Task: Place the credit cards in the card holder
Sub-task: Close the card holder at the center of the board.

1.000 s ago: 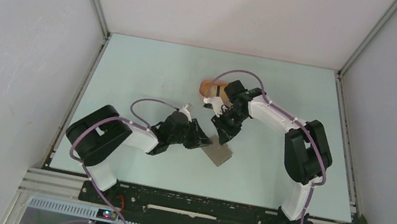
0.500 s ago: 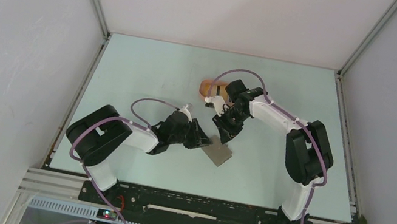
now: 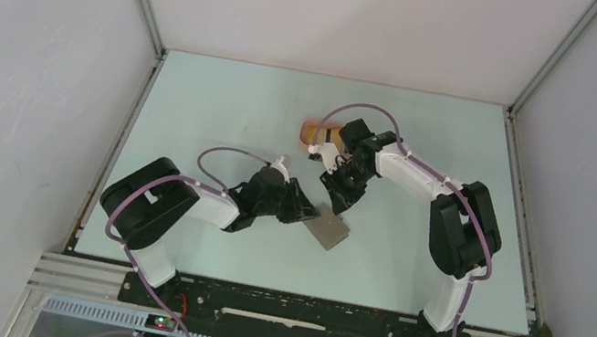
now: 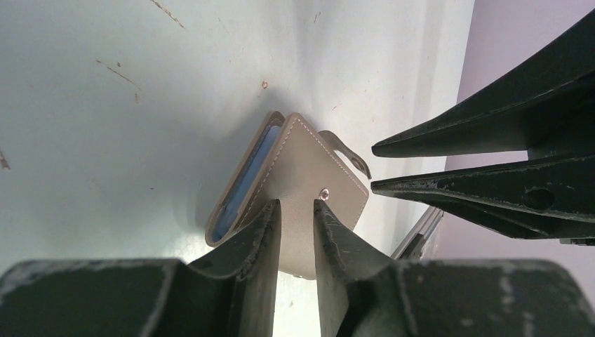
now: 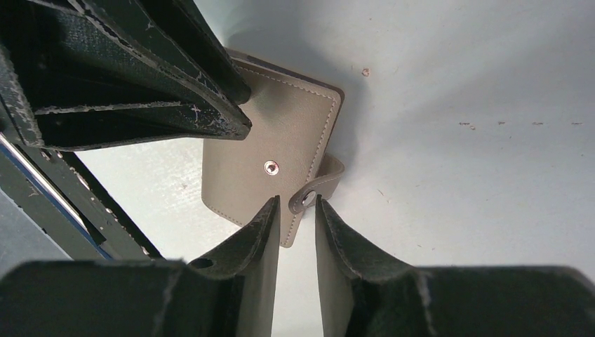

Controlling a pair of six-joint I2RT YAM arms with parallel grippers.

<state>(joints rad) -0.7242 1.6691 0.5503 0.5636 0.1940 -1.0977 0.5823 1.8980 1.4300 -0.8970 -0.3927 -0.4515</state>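
Left wrist view: the card holder (image 4: 302, 182), stitched matte grey leather with a round metal snap (image 4: 324, 192), lies near the tabletop's centre, a pale blue card (image 4: 245, 184) edge inside. Left gripper (image 4: 293, 210) and right gripper (image 5: 295, 205) narrowly parted, holding nothing.

Lab test cell: white enclosure walls (image 3: 350, 11)

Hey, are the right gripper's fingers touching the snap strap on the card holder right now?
Cannot tell. In the right wrist view the fingers flank the strap of the card holder, but depth is unclear, so neither contact nor gap shows plainly.
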